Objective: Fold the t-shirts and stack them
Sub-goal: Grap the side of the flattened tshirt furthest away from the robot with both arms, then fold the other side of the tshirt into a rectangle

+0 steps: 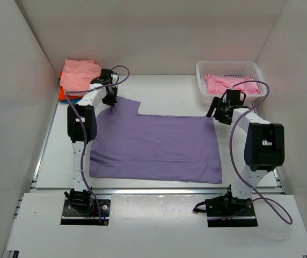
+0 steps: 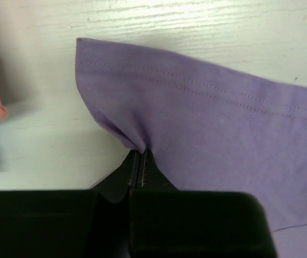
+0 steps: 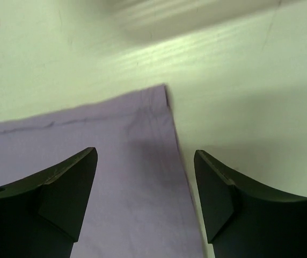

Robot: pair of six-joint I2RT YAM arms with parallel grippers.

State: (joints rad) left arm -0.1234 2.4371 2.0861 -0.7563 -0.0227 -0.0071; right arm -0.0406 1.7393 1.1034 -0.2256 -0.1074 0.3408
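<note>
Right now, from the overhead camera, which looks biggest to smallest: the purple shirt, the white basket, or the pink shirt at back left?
1. purple shirt, by far.
2. white basket.
3. pink shirt, a bit smaller; both sit equally far back.

Overhead, light was bright and diffuse, shadows faint. The right wrist view had a greenish cast, with blur on the far table [image 3: 239, 70] and a soft shadow on the shirt [image 3: 143, 177]. The left wrist view showed stitching sharply; its left edge was blurred.
</note>
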